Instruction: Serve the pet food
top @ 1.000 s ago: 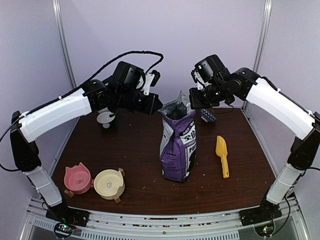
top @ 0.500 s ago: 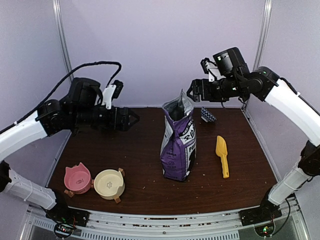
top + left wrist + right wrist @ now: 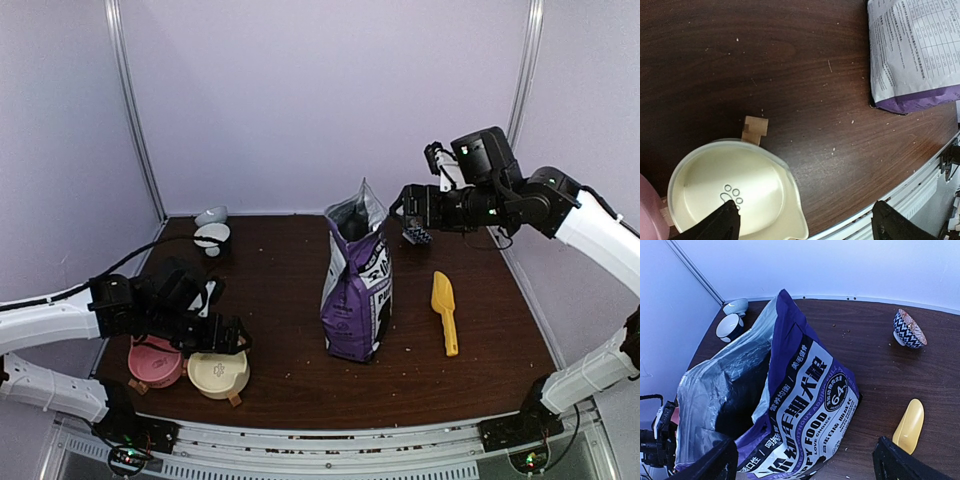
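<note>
The pet food is hidden; the open purple-and-white bag (image 3: 357, 285) stands mid-table, and its mouth (image 3: 735, 400) shows only a dark inside. My left gripper (image 3: 232, 336) hangs low and open over the empty cream bowl (image 3: 218, 368), which has a paw print on its floor (image 3: 735, 192); one black fingertip (image 3: 722, 225) is over the bowl, the other past its rim. Open and empty, my right gripper (image 3: 403, 206) is held high, to the right of the bag's top. In the right wrist view the bag's front (image 3: 810, 390) fills the space between the fingertips (image 3: 715, 465).
A yellow scoop (image 3: 444, 311) lies right of the bag. The pink bowl (image 3: 152, 358) sits beside the cream one. A patterned bowl (image 3: 415, 232) is at the back right; two small bowls (image 3: 212, 230) are at the back left. The table's front edge (image 3: 900, 192) is close.
Both grippers have left the bag's mouth and opened. The left arm swung down to the cream bowl at the front left. The right arm drew back to the right.
</note>
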Robot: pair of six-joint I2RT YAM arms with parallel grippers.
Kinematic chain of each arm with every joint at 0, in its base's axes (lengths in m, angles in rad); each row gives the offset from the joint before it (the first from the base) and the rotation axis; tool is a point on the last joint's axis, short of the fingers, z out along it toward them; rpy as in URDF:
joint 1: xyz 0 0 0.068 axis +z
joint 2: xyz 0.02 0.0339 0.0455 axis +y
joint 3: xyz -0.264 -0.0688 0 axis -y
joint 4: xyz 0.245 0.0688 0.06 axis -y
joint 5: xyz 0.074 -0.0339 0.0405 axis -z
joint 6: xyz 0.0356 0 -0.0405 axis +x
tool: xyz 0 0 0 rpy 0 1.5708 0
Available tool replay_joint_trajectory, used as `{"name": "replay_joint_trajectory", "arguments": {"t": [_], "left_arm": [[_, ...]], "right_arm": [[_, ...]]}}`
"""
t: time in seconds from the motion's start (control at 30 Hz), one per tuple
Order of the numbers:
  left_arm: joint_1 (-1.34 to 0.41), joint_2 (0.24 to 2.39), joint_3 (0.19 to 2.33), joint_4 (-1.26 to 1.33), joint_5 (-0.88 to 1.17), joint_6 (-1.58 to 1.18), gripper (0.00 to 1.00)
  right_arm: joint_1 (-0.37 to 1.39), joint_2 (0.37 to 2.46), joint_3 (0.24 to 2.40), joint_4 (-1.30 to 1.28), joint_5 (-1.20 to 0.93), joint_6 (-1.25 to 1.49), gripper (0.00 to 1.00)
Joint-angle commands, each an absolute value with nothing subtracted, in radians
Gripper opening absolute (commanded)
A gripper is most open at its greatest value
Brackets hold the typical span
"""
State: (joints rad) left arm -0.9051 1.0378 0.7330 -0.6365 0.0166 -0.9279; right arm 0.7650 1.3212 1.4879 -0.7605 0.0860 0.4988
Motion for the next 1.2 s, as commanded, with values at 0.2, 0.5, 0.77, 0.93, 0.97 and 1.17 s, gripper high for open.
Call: {"name": "replay_joint_trajectory", "arguments": {"t": [0.2,0.5,0.77,0.93,0.97,1.17], "left_arm": [[-0.908,1.135,0.662,-0.432,0.102,-1.033,0.96],[-0.87,1.265,0.692,-0.368,0.078,-0.933,0.97],[-0.846,1.353,0.727,-0.291,0.013,-0.871,0.98],[-0.809,1.403,0.737,-0.209,-0.006,-0.839,0.98],[-0.803,1.413,0.743,-0.193,-0.012,-0.83,0.98],[-0.756,1.499,0.823,-0.099,-0.041,-0.769,0.98]], "right_arm": [[0.759,1.256,1.455,-0.719,0.127,0.531,0.96],[0.759,1.216,1.414,-0.696,0.14,0.549,0.96],[0.76,1.186,1.399,-0.704,0.163,0.555,0.96],[0.759,1.177,1.388,-0.705,0.17,0.564,0.96],[0.759,1.175,1.386,-0.707,0.172,0.565,0.96],[0.76,1.167,1.362,-0.705,0.183,0.578,0.96]]}}
